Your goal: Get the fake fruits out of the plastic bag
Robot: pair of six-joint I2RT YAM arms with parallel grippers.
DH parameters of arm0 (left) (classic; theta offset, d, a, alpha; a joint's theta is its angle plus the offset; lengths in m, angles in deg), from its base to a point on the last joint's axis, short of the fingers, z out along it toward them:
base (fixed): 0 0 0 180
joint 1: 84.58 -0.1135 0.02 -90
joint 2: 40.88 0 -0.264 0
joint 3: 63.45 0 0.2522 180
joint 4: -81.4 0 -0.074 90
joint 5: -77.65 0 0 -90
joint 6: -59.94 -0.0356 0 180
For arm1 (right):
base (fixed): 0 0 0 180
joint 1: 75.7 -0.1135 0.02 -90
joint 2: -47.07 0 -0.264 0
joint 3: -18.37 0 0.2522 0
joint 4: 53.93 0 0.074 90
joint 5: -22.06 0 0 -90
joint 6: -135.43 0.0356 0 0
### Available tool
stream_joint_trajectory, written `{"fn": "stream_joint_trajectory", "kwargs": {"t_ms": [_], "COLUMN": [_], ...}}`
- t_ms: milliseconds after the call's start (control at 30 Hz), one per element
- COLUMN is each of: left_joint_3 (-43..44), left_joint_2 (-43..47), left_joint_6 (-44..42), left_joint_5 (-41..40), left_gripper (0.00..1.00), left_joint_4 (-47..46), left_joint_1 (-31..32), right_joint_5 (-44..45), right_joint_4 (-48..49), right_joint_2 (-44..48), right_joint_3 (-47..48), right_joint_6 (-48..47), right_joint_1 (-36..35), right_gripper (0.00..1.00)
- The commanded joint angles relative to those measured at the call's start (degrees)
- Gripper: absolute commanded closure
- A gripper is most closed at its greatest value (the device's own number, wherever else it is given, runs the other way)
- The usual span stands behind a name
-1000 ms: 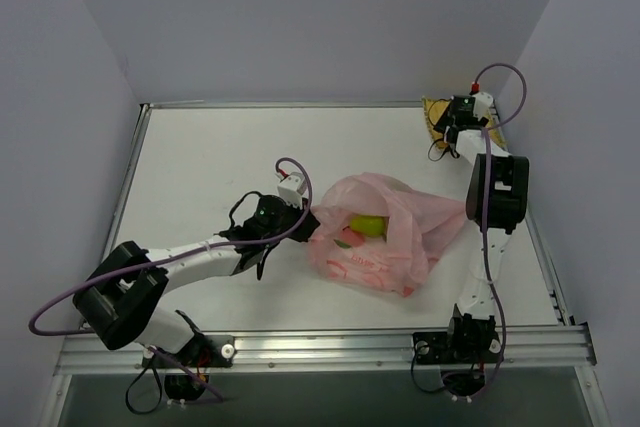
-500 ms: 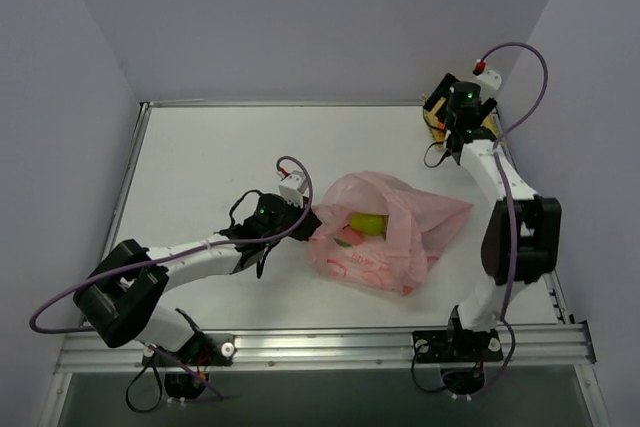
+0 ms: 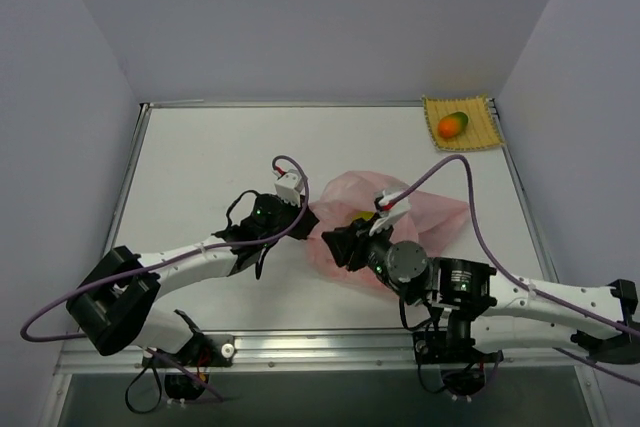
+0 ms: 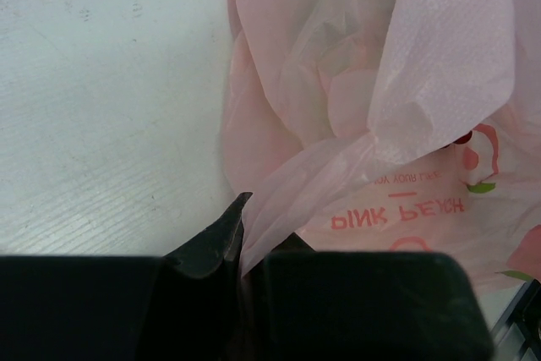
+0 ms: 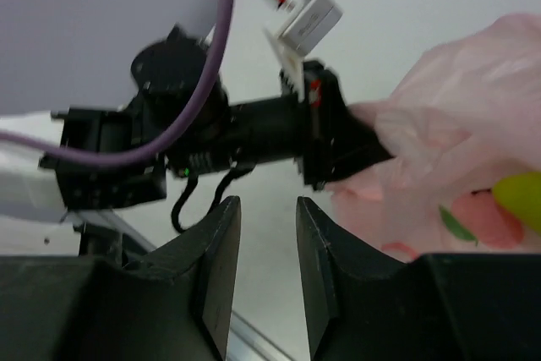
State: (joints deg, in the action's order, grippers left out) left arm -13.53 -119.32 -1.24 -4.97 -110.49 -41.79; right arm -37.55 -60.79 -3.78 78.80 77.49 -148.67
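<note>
The thin translucent pink plastic bag (image 3: pixel 440 209) lies on the white surface (image 3: pixel 200 157), its left edge clamped in the left gripper (image 4: pixel 243 238). The right gripper (image 5: pixel 262 234), parted and empty, hovers at the bag's mouth. A glossy yellow-green fake fruit (image 5: pixel 520 200) sits inside the bag, off to that gripper's right, so the right arm is nearer. An orange-green plastic mango (image 3: pixel 452 125) rests on the yellow woven mat (image 3: pixel 480 137), well apart.

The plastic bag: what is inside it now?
Inside the plastic bag one yellow-green fruit shows. The right arm and the printed film cover the rest, so other fruits cannot be counted. The mango lies outside, on the mat.

left gripper (image 4: pixel 252 230) clamped tight, right gripper (image 5: pixel 266 209) parted, facing each other
</note>
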Motion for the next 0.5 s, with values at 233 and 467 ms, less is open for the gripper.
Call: {"fn": "stream_joint_trajectory", "kwargs": {"t_ms": [233, 467], "left_joint_3": [2.16, 2.51], "left_joint_2": [2.23, 1.62], "left_joint_6": [-1.75, -1.4], "left_joint_5": [-2.1, -0.96], "left_gripper": [0.98, 0.98], "left_joint_4": [0.78, 0.69], "left_joint_1": [0.28, 0.28], "right_joint_5": [23.15, 20.6], "right_joint_4": [-17.44, -11.67], "right_joint_2": [-13.74, -19.72], "right_joint_3": [-2.38, -3.17], "right_joint_6": [24.19, 20.69], "right_joint_1": [-4.57, 9.93], "right_gripper": [0.62, 0.33]}}
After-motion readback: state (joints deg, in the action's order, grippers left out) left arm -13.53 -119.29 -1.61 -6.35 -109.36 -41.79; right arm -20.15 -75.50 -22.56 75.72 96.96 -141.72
